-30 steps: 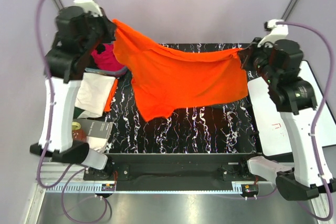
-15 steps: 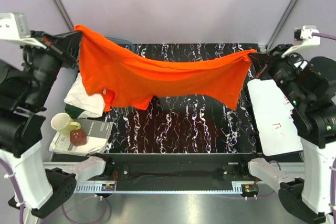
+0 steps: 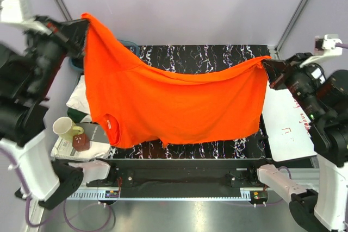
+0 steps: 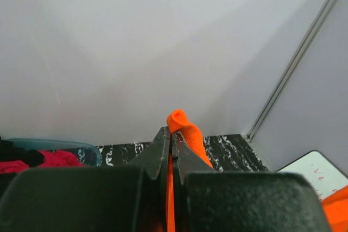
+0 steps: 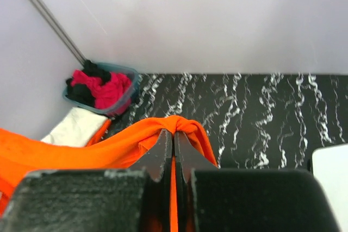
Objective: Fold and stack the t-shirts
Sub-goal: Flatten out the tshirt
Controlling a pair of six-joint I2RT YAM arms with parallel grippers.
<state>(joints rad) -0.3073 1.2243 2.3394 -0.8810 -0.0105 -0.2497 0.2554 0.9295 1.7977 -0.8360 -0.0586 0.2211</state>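
Note:
The bright orange t-shirt point(image 3: 179, 101) hangs spread in the air above the black marbled table point(image 3: 206, 58), held at two corners. My left gripper point(image 3: 82, 23) is shut on its upper left corner, high at the left; the cloth point(image 4: 182, 129) sticks out between the jaws point(image 4: 173, 134). My right gripper point(image 3: 266, 64) is shut on the right corner, lower; the cloth point(image 5: 125, 148) bunches over the fingertips point(image 5: 174, 134). A white t-shirt point(image 3: 79, 99) lies folded at the table's left edge. Magenta-pink point(image 5: 106, 88) and black cloth point(image 5: 81, 95) fill the basket.
A teal plastic basket point(image 5: 126, 74) stands at the far left corner. A yellow-green mug point(image 3: 65, 127), a dark red object point(image 3: 81, 143) and a grey booklet point(image 3: 100, 133) lie at the near left. A white board point(image 3: 285, 129) with red writing lies at the right.
Both arms have moved up and apart with the orange t-shirt, which now hangs more fully spread, its hem near the table's front edge.

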